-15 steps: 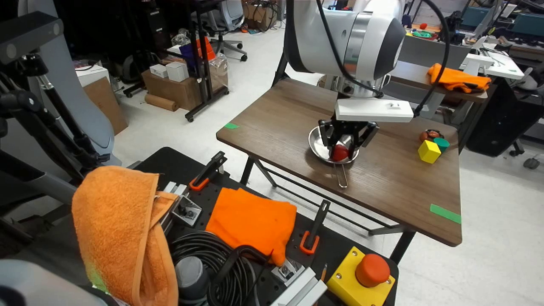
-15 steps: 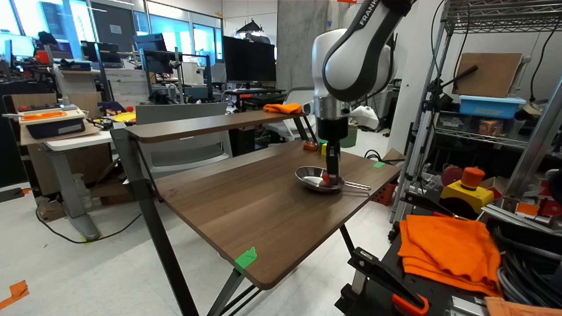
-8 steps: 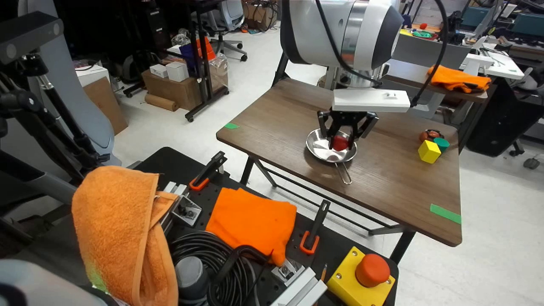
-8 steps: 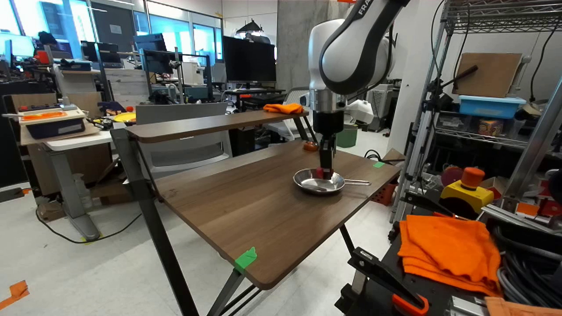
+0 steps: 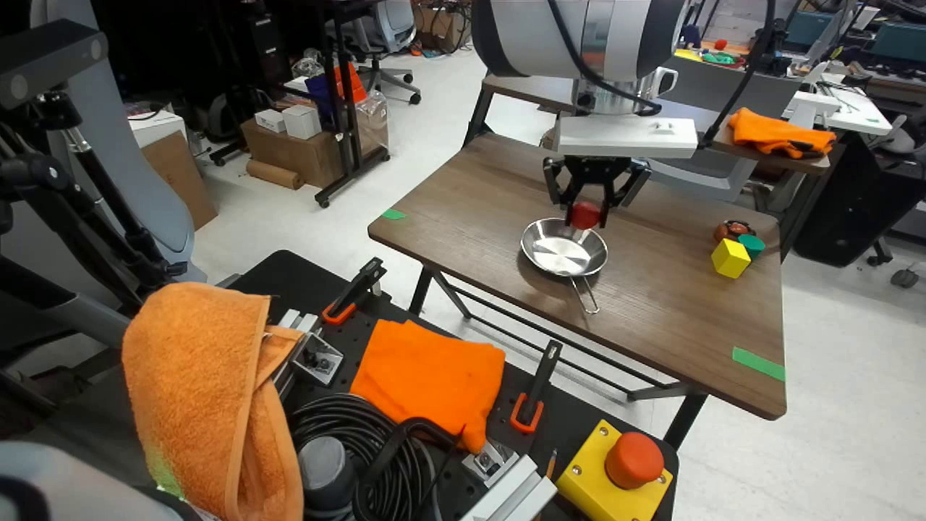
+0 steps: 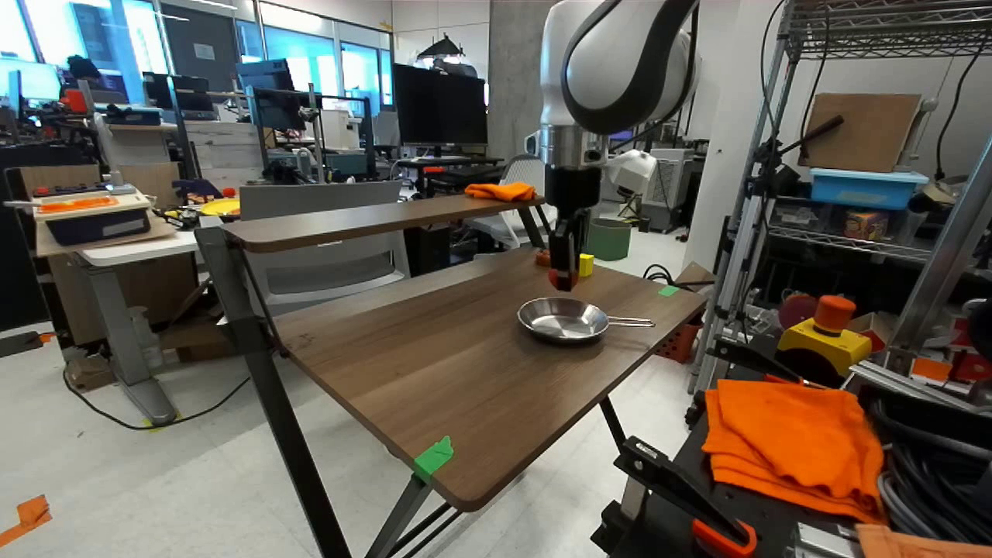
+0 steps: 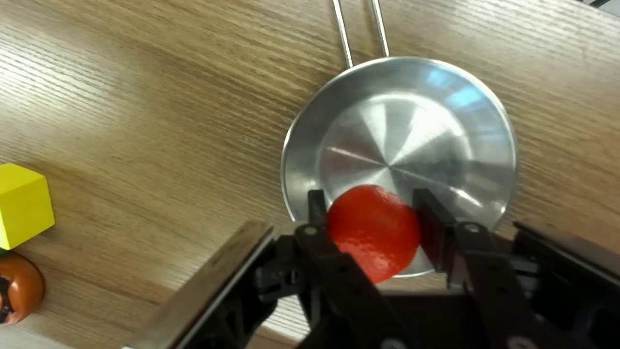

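Note:
My gripper [image 5: 585,215] is shut on a round red object [image 5: 584,215], with one black finger on each side of it. The red object also shows in the wrist view [image 7: 373,232] and at the fingertips in an exterior view [image 6: 563,279]. It hangs in the air above and just behind a small silver pan [image 5: 561,253]. The pan stands on the brown table [image 5: 492,195] with its wire handle [image 5: 584,295] toward the near edge. The pan's inside looks bare in the wrist view [image 7: 397,116]; its lower part is hidden by the gripper and the red object.
A yellow block [image 5: 731,258], a green piece [image 5: 752,246] and an orange-brown round object [image 5: 734,230] stand at one table end. A raised shelf [image 6: 372,221] with an orange cloth [image 6: 500,191] runs along the back. A black cart with clamps stands in front.
The gripper has risen out of the pan, carrying the red object up and slightly back. The pan shifted and turned a little at first, then stayed still.

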You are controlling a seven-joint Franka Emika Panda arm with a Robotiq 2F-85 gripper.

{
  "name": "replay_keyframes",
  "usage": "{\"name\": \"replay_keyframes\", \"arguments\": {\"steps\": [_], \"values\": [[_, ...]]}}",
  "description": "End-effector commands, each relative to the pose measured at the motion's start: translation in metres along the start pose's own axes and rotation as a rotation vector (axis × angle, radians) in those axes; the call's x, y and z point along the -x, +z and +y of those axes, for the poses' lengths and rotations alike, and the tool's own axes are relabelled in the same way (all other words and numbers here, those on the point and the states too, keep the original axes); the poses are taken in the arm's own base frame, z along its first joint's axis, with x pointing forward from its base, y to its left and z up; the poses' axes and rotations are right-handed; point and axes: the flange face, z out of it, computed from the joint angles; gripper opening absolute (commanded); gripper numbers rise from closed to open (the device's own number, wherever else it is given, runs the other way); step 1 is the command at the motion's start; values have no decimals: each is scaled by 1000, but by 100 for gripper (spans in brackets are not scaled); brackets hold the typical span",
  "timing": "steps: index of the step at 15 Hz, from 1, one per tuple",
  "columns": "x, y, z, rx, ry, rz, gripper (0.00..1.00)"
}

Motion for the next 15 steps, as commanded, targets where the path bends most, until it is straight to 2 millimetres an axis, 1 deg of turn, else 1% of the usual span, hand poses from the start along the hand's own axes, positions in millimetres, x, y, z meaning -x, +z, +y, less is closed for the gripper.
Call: {"name": "replay_keyframes", "arguments": {"steps": [1,4,6,12,15], "values": [[10,-24,3,57,106,54,22],[19,-38,16,99,196,86,22],[29,-46,29,120,252,96,22],[60,-61,72,137,433,104,22],[71,-67,85,130,486,118,22]]}}
